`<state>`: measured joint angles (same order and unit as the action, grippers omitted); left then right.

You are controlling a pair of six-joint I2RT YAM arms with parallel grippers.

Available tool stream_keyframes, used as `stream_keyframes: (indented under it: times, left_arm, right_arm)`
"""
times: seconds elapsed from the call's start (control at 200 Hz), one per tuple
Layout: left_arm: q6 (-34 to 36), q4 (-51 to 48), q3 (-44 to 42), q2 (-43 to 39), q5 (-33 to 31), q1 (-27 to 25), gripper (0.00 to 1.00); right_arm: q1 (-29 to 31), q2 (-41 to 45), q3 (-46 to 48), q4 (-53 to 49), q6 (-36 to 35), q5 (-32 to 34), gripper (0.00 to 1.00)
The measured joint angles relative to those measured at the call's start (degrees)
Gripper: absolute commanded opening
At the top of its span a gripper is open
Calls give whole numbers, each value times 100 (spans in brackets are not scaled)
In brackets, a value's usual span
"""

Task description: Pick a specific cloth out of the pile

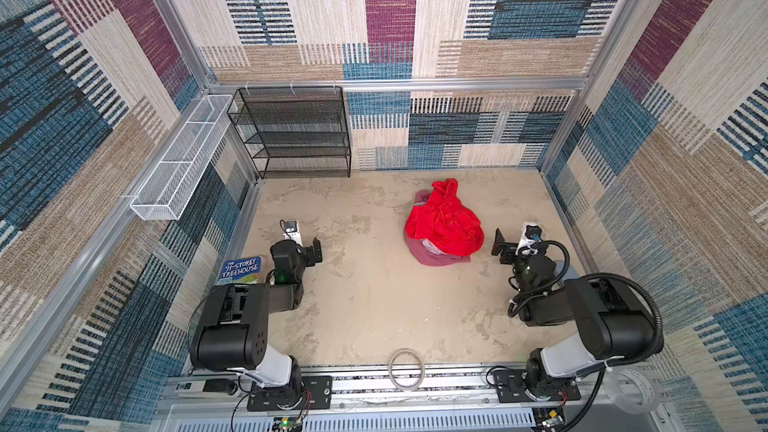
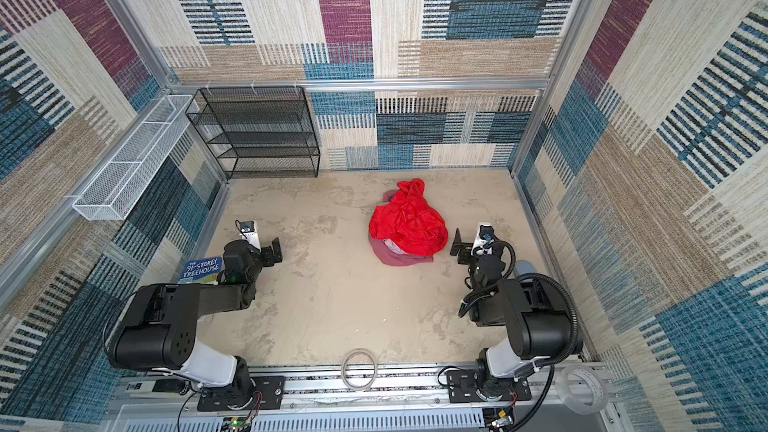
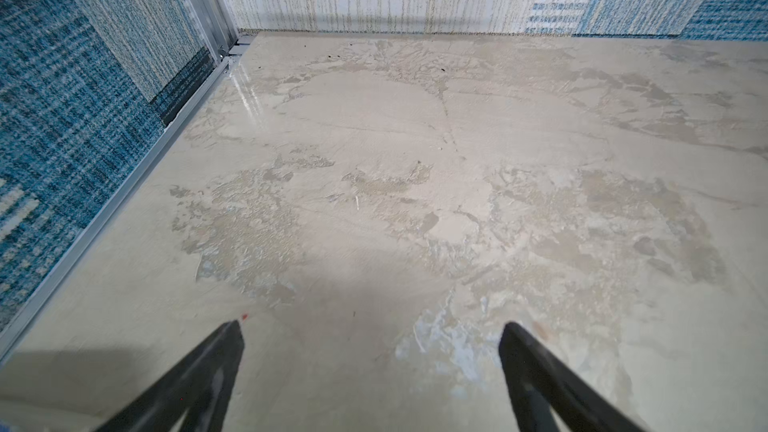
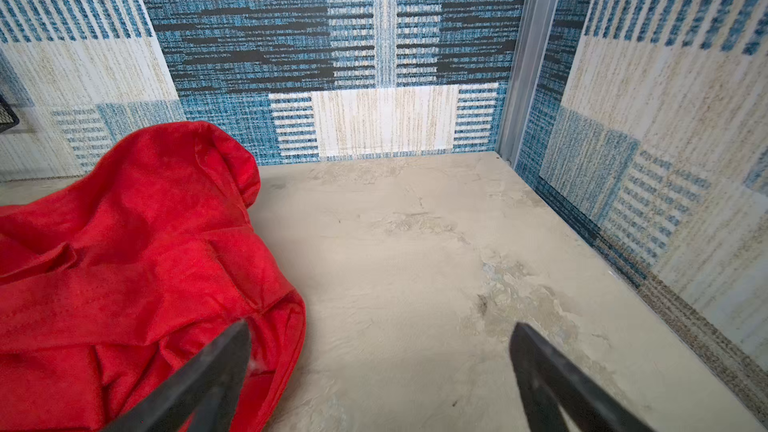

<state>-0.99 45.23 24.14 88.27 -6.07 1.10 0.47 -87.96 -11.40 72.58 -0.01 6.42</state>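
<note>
**Colleague:** Where is the pink cloth for you?

**Operator:** The pink cloth (image 1: pixel 434 259) lies at the bottom of the pile (image 2: pixel 409 224), just inward of my right gripper (image 1: pixel 501 246). Only its fringe shows along the near edge, and perhaps a scrap at the far end. The red cloth (image 1: pixel 446 222) is draped over the top and hides the rest. A sliver of lilac-grey cloth (image 1: pixel 431 245) peeks out between them.

**Colleague:** And your grippers?

**Operator:** Both are spread wide and hold nothing. The right one hangs close beside the pile but not touching it. In its wrist camera, red fabric fills the side past one finger (image 4: pixel 226 361), with bare table (image 4: pixel 415 263) ahead. I judge it is parked there because it is the nearer arm, and with its jaws open it can go straight in. The left gripper (image 1: pixel 314 252) sits well apart from the pile, over bare table with a book (image 1: pixel 242 270) just to its left. I think that keeps it clear of the reach.

**Colleague:** What worries you?

**Operator:** The pink cloth is pinned under the others. If I pinch from above I will likely catch red. I would come in low at the exposed near hem. Even so, the red cloth may drag along.
</note>
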Motion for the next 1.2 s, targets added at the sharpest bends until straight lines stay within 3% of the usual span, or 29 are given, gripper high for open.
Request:
stream_keyframes:
  times: [1.042, 1.142, 1.202]
  left_arm:
    - [-13, 0, 0, 0, 0, 0, 100]
    - [-13, -11, 0, -26, 7, 0, 87]
    - [-9, -326, 114, -216, 35, -4, 80]
  right_arm:
    - [0, 0, 0, 0, 0, -2, 100]
    - [0, 116, -39, -133, -4, -98, 100]
    - [0, 317, -199, -382, -31, -149, 93]
